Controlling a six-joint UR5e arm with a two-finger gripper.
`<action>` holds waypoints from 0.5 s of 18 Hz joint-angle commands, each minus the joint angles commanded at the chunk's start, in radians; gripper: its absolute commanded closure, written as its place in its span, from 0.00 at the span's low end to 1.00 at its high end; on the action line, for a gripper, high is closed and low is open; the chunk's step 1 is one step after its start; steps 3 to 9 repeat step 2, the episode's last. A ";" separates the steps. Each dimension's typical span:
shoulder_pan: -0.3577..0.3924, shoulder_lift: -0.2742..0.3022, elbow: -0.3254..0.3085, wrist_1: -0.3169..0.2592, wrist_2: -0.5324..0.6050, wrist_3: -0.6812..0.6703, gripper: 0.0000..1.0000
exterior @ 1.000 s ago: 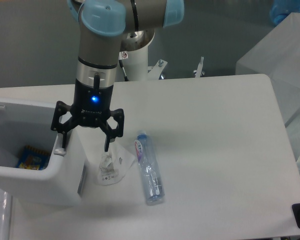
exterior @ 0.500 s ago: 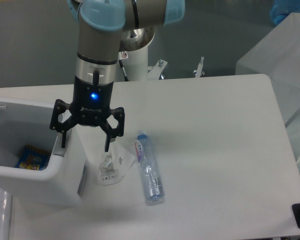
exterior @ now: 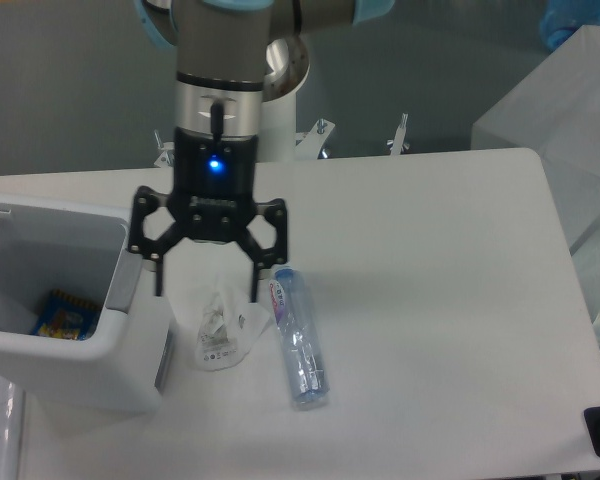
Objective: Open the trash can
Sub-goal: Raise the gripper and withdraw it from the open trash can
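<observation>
Pincer (exterior: 207,291) spread wide, empty (seemingly above table); trash can (exterior: 60,375) just left, open.

White trash can (exterior: 80,375) at the worktop's left edge, grey tab on its side; inside, a yellow-and-blue packet (exterior: 63,314). Black gripper (exterior: 207,290) with a blue light, silver and pale-blue arm above. Clear bottle (exterior: 298,337) with white, pink-marked label. Clear crumpled wrapper (exterior: 223,330) with black print. White worktop (exterior: 440,300).
</observation>
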 joint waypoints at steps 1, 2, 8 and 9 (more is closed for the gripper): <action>0.000 -0.005 0.000 0.000 0.005 0.012 0.00; 0.002 -0.006 0.000 0.000 0.006 0.014 0.00; 0.002 -0.006 0.000 0.000 0.006 0.014 0.00; 0.002 -0.006 0.000 0.000 0.006 0.014 0.00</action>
